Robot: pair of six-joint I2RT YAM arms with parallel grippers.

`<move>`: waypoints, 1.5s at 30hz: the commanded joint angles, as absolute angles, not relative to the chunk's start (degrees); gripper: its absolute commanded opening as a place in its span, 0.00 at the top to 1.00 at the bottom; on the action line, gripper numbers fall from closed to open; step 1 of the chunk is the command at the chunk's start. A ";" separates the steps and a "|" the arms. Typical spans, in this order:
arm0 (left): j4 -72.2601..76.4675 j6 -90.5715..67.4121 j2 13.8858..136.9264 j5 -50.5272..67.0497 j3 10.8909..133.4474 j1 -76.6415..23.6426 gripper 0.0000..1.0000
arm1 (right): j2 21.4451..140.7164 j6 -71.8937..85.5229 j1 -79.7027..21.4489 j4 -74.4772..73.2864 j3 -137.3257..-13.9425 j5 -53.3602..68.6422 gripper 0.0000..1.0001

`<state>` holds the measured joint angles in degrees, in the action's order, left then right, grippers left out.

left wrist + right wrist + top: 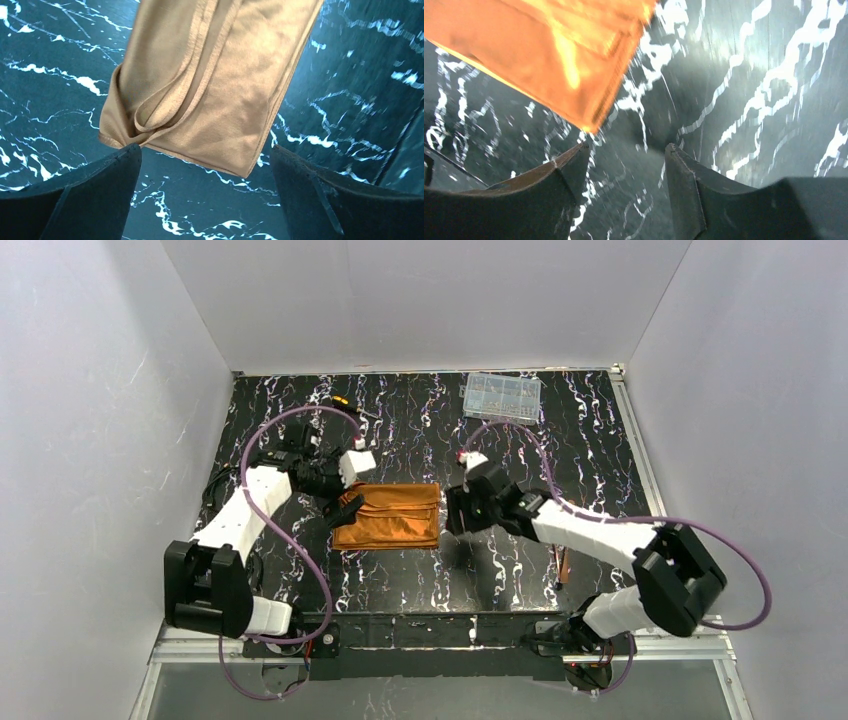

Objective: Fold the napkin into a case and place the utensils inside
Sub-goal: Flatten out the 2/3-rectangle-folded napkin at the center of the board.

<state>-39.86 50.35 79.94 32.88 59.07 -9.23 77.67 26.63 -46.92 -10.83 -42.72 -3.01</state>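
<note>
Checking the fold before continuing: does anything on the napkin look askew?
Yes. The end of the napkin beside the open left gripper is untidy: inner layers bulge in a loose loop, not flat.

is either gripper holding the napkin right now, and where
Nothing is held: the left gripper and right gripper are both open beside the folded napkin.
</note>
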 commanded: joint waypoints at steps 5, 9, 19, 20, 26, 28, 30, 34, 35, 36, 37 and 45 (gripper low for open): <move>-32.22 74.82 79.62 25.60 53.68 -11.38 0.02 | 89.58 20.18 -47.41 -7.32 -56.51 3.06 0.42; -24.25 77.18 80.79 23.35 51.01 -12.55 0.02 | 91.32 24.07 -49.21 -1.31 -53.40 4.81 0.45; -15.11 85.73 84.73 19.25 46.89 -16.45 0.02 | 93.16 28.39 -52.01 6.75 -47.83 6.72 0.50; -15.06 86.57 85.29 18.90 47.04 -16.58 0.03 | 93.54 28.80 -52.02 7.57 -47.29 7.09 0.51; -14.92 85.62 88.69 17.58 50.03 -16.96 0.30 | 96.35 30.23 -52.02 9.66 -44.04 8.69 0.58; -15.87 82.46 89.36 18.15 52.67 -16.96 0.36 | 97.03 30.23 -52.04 10.10 -42.73 8.94 0.61; -18.41 79.31 90.19 18.89 56.02 -16.96 0.42 | 97.28 30.56 -52.03 10.89 -41.08 9.14 0.62; -23.48 76.13 92.16 19.67 60.92 -16.94 0.54 | 97.53 31.01 -51.96 11.59 -38.98 9.05 0.64; -24.20 75.88 92.46 19.87 61.46 -16.94 0.57 | 97.62 31.02 -52.02 11.60 -38.68 9.13 0.65; -24.34 75.60 92.69 20.07 61.77 -16.93 0.59 | 97.72 31.03 -52.03 11.60 -38.45 9.14 0.66; -24.61 75.49 93.19 20.16 62.00 -16.95 0.61 | 97.73 31.07 -52.03 11.48 -38.15 9.06 0.66; -40.93 75.43 100.95 21.56 72.88 -17.09 0.56 | 94.27 32.12 -51.96 9.34 -35.34 8.34 0.72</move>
